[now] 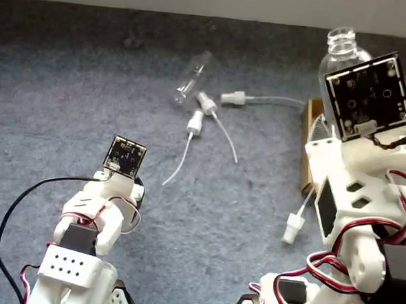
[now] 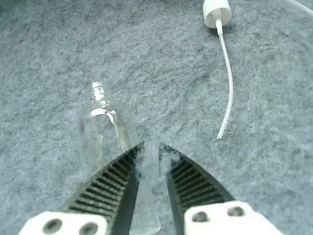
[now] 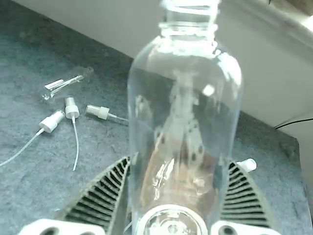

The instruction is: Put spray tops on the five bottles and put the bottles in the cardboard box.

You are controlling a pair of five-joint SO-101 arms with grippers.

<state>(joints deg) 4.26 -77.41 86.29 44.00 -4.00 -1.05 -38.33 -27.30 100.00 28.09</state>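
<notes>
The right gripper (image 3: 178, 164) clamps an uncapped clear bottle (image 3: 183, 112), with three spray tops (image 3: 72, 105) and a lying bottle (image 3: 68, 82) near the table's (image 3: 29, 161) far edge.

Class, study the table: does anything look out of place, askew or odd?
Yes. A clear bottle lies on its side with no top, far across the table, three spray tops loose beside it, tubes splayed. A fourth spray top lies near the cardboard box.
</notes>
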